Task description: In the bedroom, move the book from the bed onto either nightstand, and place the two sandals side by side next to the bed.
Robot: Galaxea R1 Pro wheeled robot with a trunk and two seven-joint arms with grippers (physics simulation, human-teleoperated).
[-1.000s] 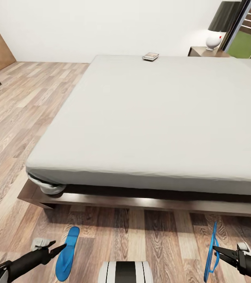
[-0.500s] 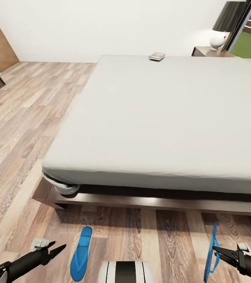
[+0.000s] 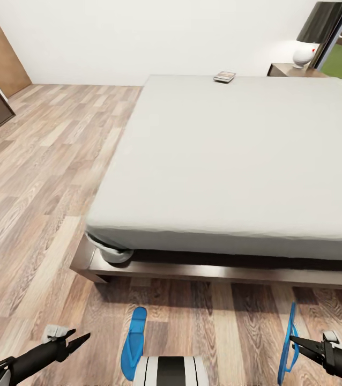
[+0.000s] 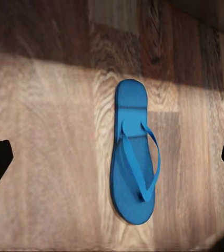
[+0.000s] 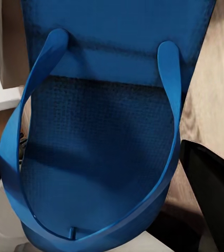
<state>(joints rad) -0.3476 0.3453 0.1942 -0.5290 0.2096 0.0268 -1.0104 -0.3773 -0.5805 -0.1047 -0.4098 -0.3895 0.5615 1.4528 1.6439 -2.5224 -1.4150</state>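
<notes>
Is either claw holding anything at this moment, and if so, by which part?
The right claw holds one blue sandal on edge, gripped at its sole. The left claw is open and empty; the other sandal lies flat on the floor.

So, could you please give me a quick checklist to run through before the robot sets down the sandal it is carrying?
1. Right gripper shut on the held sandal: ok.
2. Held sandal level for placing: not ok, it hangs on edge.
3. Other sandal flat on the floor beside the bed: ok.
4. Left gripper free: ok, open, holding nothing.
5. Held sandal close beside its mate: not ok, they are well apart.
6. Book moved to the nightstand: not ok, on the bed.
</notes>
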